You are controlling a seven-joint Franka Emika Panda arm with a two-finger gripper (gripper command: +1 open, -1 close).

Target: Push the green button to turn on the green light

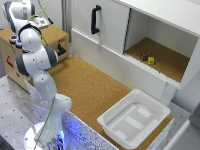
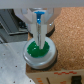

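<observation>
In the wrist view the green button (image 2: 40,51) is a round bright green cap inside a pale ring, set in the top of a wooden box (image 2: 55,75). My gripper (image 2: 38,42) is shut, its fingers pressed together into one narrow tip that points straight down onto the cap and seems to touch it. In the exterior view the gripper (image 1: 41,22) hangs over the wooden box (image 1: 52,37) at the exterior view's upper left. The arm hides the green button there.
A red-capped button (image 1: 11,38) and a blue-capped one (image 1: 18,43) sit on the box. A cork-topped table (image 1: 85,82) carries a white tray (image 1: 117,129). A white cabinet (image 1: 110,22) has an open compartment holding small objects (image 1: 148,59).
</observation>
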